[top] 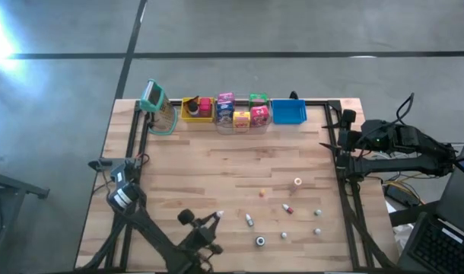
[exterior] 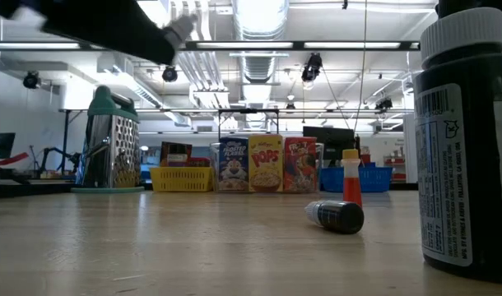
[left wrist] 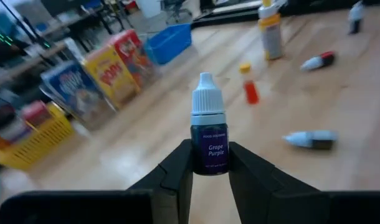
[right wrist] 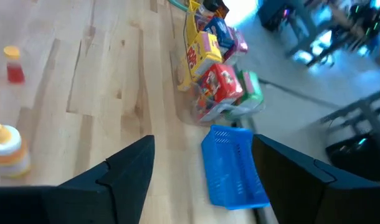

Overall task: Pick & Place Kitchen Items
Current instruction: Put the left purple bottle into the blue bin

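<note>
**Above the table: left jaws gripping a purple bottle**

From above, the left gripper [top: 217, 218] hovered near the table's [top: 217, 164] front edge; the right gripper [top: 328, 143] waited at the right side. Along the back edge stood a grater [top: 157, 108], a yellow bin [top: 196, 109], a clear bin [top: 241, 114] of mini boxes and a blue bin [top: 288, 112]. Eight small items lay scattered right of centre.

At table height, three cereal boxes [exterior: 266, 175] showed, the middle one reading "POPS"; a dark dropper bottle [exterior: 336, 215] lay toppled before them.

In the left wrist view, the jaws clamped a bottle [left wrist: 209, 133] labelled "Grape Purple".

In the right wrist view, the jaws stood wide apart, empty.
</note>
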Tool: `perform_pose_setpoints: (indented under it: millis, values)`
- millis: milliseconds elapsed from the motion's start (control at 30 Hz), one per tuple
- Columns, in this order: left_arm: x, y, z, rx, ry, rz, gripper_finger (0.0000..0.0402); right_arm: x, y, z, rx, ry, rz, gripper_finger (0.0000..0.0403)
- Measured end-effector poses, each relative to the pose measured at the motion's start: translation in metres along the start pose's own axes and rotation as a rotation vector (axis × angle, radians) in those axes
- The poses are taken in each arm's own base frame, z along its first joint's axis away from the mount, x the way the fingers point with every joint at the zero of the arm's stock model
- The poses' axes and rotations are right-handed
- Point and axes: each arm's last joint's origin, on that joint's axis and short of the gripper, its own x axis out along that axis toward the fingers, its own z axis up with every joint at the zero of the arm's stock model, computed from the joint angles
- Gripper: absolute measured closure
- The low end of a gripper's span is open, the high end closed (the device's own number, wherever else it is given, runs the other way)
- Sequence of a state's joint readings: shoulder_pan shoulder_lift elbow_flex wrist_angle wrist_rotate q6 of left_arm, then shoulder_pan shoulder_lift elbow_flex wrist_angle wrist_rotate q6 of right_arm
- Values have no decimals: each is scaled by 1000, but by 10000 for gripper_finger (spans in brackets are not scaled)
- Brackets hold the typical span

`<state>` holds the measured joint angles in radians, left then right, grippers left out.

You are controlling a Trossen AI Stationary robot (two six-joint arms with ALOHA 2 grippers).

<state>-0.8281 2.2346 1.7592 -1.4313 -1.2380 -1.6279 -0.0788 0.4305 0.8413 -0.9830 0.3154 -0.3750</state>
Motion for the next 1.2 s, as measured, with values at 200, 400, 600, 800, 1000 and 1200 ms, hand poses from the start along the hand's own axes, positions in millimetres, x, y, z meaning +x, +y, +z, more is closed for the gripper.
perform_pose_setpoints:
  millis: [200, 400, 600, 800, 1000, 1200]
  values:
    - [37, 14, 31, 142, 49, 79, 307, 0, -2, 5, -274, -46, -26, 118]
    - [69, 40, 66, 252, 93, 144, 307, 1, -1, 7, -251, -68, 7, 98]
    - [87, 75, 95, 312, 123, 189, 307, 9, -2, 23, 342, -171, 98, 80]
    - [91, 120, 111, 282, 132, 214, 307, 29, -2, 45, 385, -376, 75, 60]
    - [92, 158, 101, 164, 111, 171, 307, 62, 4, 58, 390, -468, 53, 42]
    - [103, 178, 73, 60, 94, -64, 307, 85, 10, 63, 302, -400, 54, 42]
